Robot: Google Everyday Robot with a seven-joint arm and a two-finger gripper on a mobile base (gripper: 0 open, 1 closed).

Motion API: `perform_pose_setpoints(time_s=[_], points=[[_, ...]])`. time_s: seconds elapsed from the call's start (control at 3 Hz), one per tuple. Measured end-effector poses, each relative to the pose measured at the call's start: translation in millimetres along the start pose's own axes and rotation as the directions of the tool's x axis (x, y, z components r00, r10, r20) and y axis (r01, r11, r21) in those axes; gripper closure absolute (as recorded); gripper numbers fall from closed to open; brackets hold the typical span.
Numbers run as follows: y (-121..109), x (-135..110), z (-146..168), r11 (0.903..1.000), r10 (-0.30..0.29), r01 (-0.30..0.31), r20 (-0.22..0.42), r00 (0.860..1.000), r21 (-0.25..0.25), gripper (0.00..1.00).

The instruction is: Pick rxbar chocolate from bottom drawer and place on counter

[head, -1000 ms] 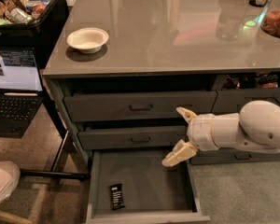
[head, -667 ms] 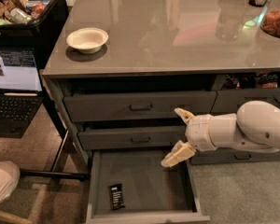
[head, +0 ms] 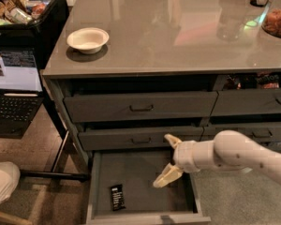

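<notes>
The rxbar chocolate [head: 116, 197], a small black bar with white lettering, lies flat on the floor of the open bottom drawer [head: 140, 172], near its front left. My gripper [head: 167, 161] hangs over the drawer's right part, fingers spread open and empty, to the right of and above the bar, apart from it. The white arm reaches in from the right. The glossy grey-beige counter [head: 178, 32] spans the top above the drawers.
A white bowl [head: 88, 40] sits on the counter's left. A black bin of snacks [head: 23, 13] and a laptop [head: 14, 83] stand at the left. Two closed handled drawers [head: 140, 108] sit above the open one. A jar of snacks [head: 277, 22] is at the counter's far right.
The gripper has shifted slightly left and down over the open drawer. The bar has not moved.
</notes>
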State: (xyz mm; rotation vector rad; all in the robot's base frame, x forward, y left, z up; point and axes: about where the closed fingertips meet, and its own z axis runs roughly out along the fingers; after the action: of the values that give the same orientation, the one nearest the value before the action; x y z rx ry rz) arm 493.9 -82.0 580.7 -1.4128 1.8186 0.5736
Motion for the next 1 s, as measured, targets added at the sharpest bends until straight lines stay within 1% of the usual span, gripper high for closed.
perform_pose_setpoints(time_s=[0.33, 0.67, 1.0], points=[[13.2, 48.9, 65.1, 0.9992, 0.030, -0.030, 0.029, 0.999, -0.025, 0.00], [9.4, 78.7, 127.6, 0.9999, 0.000, -0.001, 0.084, 0.996, 0.011, 0.00], [8.4, 110.2, 198.6, 0.9997, -0.023, 0.024, 0.117, 0.993, -0.005, 0.00]])
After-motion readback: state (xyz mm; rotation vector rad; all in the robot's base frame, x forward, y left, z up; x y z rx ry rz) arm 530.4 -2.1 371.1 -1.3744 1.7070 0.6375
